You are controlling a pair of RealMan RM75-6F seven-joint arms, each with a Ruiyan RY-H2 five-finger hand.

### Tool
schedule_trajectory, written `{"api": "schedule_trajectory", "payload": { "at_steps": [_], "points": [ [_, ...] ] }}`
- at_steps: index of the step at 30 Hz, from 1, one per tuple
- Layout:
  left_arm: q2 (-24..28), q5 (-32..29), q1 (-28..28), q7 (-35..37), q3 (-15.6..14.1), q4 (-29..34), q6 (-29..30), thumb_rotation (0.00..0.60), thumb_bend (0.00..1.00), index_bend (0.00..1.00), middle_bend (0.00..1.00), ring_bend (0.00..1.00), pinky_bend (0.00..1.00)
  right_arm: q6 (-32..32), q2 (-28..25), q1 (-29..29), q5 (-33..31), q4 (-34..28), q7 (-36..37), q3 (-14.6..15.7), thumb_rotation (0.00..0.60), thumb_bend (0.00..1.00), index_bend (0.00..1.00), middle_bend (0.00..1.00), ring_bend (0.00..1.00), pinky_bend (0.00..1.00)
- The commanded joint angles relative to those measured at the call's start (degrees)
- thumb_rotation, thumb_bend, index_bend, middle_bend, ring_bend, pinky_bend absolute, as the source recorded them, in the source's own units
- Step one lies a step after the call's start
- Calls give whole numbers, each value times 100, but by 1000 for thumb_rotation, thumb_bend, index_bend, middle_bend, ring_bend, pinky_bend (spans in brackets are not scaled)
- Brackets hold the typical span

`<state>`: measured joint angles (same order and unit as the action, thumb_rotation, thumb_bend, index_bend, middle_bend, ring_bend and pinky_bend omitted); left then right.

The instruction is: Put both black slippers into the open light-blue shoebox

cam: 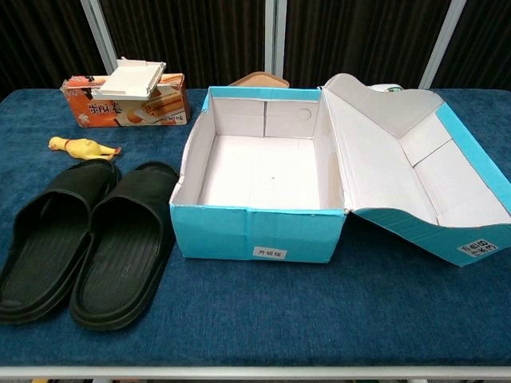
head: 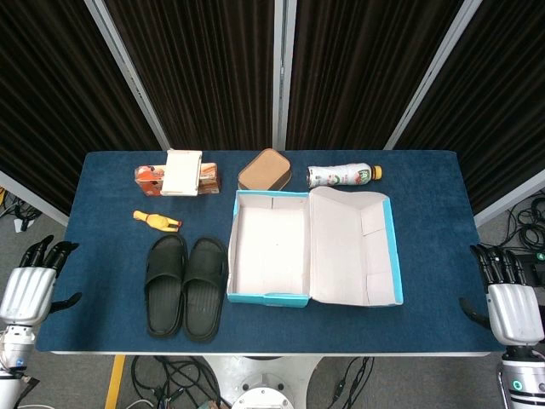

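Both black slippers [head: 186, 288] lie side by side, soles down, on the blue bench [head: 102, 332], just beside the open light-blue shoebox [head: 271, 296] and nearer the left robot hand [head: 29, 285] than the right robot hand [head: 513, 298]. Neither slipper is in the box yet, so the task looks unstarted. Each robot hand waits off a bench corner, fingers apart and grasping nothing, well apart from the slippers and the box. The box stands with its lid [head: 353, 247] thrown back toward the right robot hand, probably so the tray is clear for loading from the left robot hand's side.

Only the head view shows the two robot hands, along with a bottle [head: 342, 175] lying on its side and a brown lidded container [head: 265, 170] at the far edge. The chest view shows neither robot hand, but it reveals the box's bare white interior, a small label on its near wall, and the print on the orange snack carton [cam: 128, 106] beyond the yellow rubber chicken [cam: 80, 148].
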<state>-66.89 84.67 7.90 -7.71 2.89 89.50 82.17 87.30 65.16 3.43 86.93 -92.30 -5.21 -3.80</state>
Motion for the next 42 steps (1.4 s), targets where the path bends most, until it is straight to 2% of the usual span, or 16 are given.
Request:
{"api": "schedule_trajectory", "payload": {
  "at_steps": [1, 9, 14, 16, 21, 24, 28, 34, 37, 42],
  "points": [
    [-27, -81, 23, -19, 10, 3, -76, 600, 0, 168, 162, 53, 139, -32, 4, 25, -11, -11, -14, -15, 600, 113, 0, 97, 0, 49],
    [9, -129, 64, -150, 23, 119, -129, 600, 0, 168, 161, 53, 139, -30, -10, 45, 10, 15, 64, -37, 600, 112, 0, 98, 0, 49],
    [168, -77, 281, -25, 150, 289, -304, 600, 0, 168, 161, 56, 151, 52, -51, 44, 86, 69, 160, -58, 600, 112, 0, 98, 0, 49],
    [290, -58, 466, 57, 232, 425, -511, 600, 0, 168, 161, 102, 207, 89, -104, 56, 138, 67, 156, -76, 600, 113, 0, 98, 0, 49],
    [545, -114, 1079, 406, 465, 840, -1308, 600, 0, 168, 161, 425, 620, 220, -257, 87, 256, 23, 137, -152, 600, 112, 0, 97, 0, 49],
    [503, -168, 1510, 474, 601, 935, -1826, 600, 0, 168, 162, 564, 721, 286, -352, 93, 293, -21, 116, -193, 600, 112, 0, 97, 0, 49],
    [238, -684, 2089, 435, 754, 1011, -2697, 600, 0, 163, 161, 637, 810, 354, -438, 74, 323, -49, 147, -205, 600, 112, 0, 97, 0, 53],
    [-251, -1890, 2834, 68, 831, 918, -3794, 600, 0, 115, 122, 656, 827, 351, -463, 27, 261, 25, 283, -177, 600, 112, 0, 97, 0, 57],
    [-436, -2510, 3129, -293, 753, 875, -4084, 600, 0, 104, 102, 658, 829, 342, -474, 7, 222, 66, 337, -170, 600, 112, 0, 97, 0, 58],
    [-757, -3365, 3491, -703, 618, 730, -4166, 600, 0, 96, 87, 658, 830, 325, -465, -2, 201, 129, 427, -159, 600, 112, 0, 97, 0, 63]
  ]
}}
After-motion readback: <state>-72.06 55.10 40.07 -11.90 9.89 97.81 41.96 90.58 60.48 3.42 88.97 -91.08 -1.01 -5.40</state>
